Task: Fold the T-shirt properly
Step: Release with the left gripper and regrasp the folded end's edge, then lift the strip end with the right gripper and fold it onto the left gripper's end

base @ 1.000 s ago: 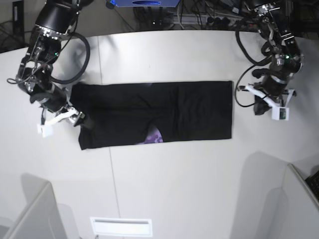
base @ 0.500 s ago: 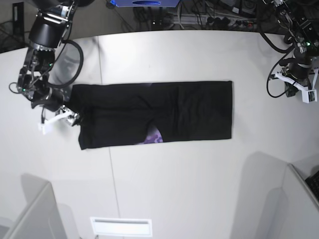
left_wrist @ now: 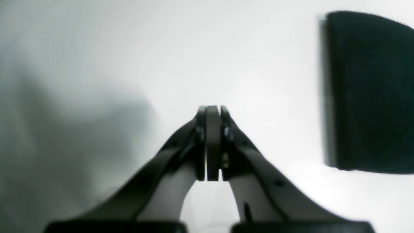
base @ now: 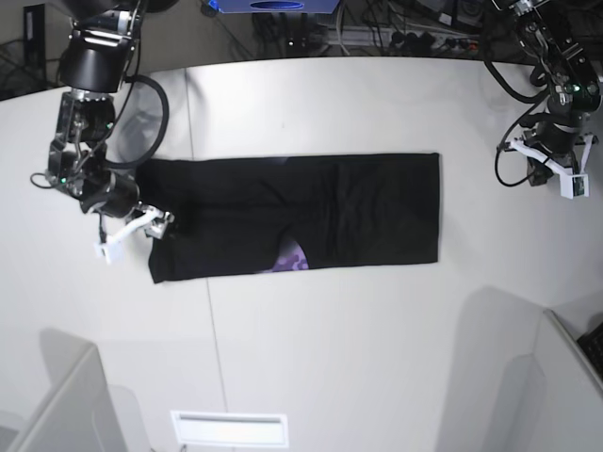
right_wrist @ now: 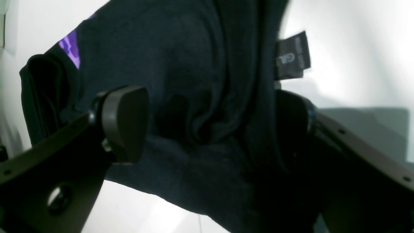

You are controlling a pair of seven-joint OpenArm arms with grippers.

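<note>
Count: one T-shirt (base: 311,221), two grippers.
T-shirt: black cloth, long folded band across the white table (base: 330,348) — purple print peeking at its lower edge.
Right gripper (right_wrist: 207,119): jaws wide, straddling bunched cloth; contact unclear.
Left gripper (left_wrist: 212,111): pressed closed, empty — well apart.
Tag (right_wrist: 292,56): lettering unreadable.
</note>
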